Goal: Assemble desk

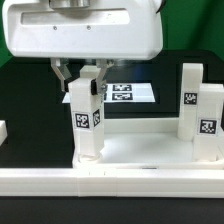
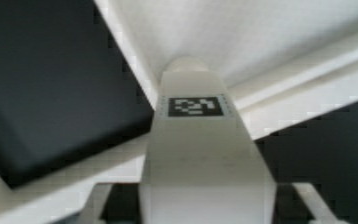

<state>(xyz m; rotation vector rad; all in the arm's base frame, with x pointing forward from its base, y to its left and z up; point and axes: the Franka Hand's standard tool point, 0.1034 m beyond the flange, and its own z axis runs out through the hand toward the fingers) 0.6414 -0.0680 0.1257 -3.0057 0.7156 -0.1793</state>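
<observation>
Bright, even light (wrist view blurred)

One leg (image 1: 87, 120) stands on the tabletop (image 1: 130, 150), two others (image 1: 200, 115) on the exterior view's right.

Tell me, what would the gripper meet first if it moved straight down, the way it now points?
The gripper is closed on the top of an upright leg, so it meets that leg at once. Below, the leg's foot seems to rest on the tabletop near a corner, though depth is unclear.

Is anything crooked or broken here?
Nothing stands out. The white square tagged leg held by the gripper stands upright at the white plastic tray-like tabletop's corner. Two more tagged legs stand upright too.
</observation>
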